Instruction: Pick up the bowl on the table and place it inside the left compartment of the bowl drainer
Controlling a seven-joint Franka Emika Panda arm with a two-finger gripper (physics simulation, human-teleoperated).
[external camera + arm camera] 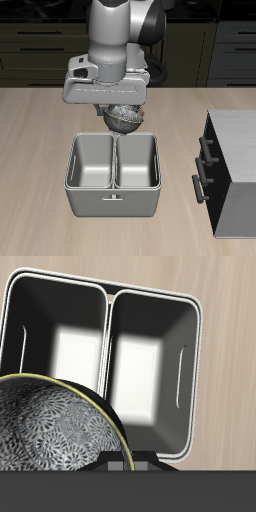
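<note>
The bowl (123, 119) is silvery-grey with a mottled pattern and hangs tilted in the air, my gripper (117, 104) shut on its rim. It hovers just above the back rim of the bowl drainer (112, 196), near the divider between the two basins. The drainer is a grey metal tub with a small handle on its front, and its left compartment (90, 163) holds nothing. In the wrist view the bowl (50, 434) fills the space close to the camera, with both basins of the drainer (196, 376) beyond it. My fingertips are mostly hidden by the bowl.
A dark cabinet (235, 165) with a grey top and front handles stands beside the drainer, close to the table's edge. Dark kitchen cupboards run behind the table.
</note>
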